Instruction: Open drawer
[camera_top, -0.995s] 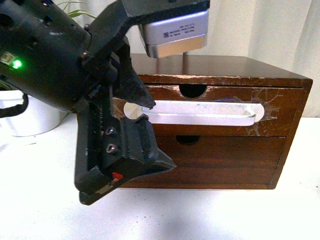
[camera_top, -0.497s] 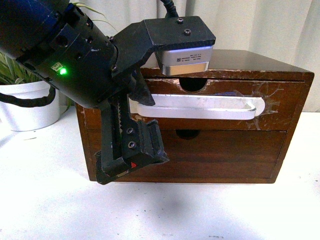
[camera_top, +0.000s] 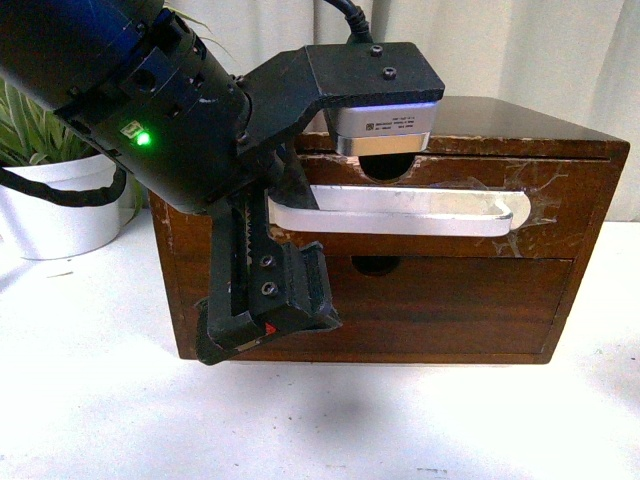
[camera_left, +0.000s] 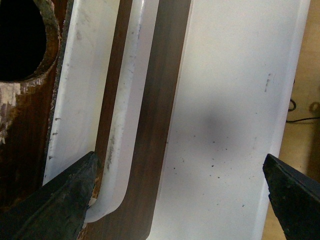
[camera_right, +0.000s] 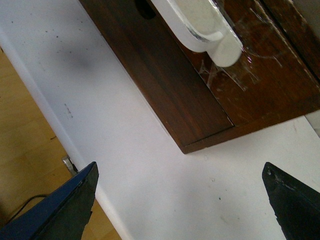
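Note:
A dark brown wooden cabinet stands on the white table (camera_top: 400, 420). The upper drawer (camera_top: 560, 205) carries a long white handle (camera_top: 400, 212) under clear tape, with a half-round notch (camera_top: 385, 170) in its top edge. My left gripper (camera_top: 318, 258) is open at the handle's left end, one finger above it and one finger (camera_top: 290, 290) below. In the left wrist view the handle's curved end (camera_left: 125, 115) lies just inside one finger (camera_left: 60, 200), untouched by the other (camera_left: 295, 195). My right gripper (camera_right: 180, 200) is open over bare table, well away from the handle's right end (camera_right: 210, 30).
A plain lower drawer (camera_top: 450, 300) with no handle sits under the upper one. A white plant pot (camera_top: 60, 215) stands left of the cabinet. Pale curtains hang behind. The table's edge and wooden floor (camera_right: 25, 150) show in the right wrist view.
My left gripper has moved forward and up to the cabinet, and its open fingers now straddle the handle's left end. The drawer has not moved.

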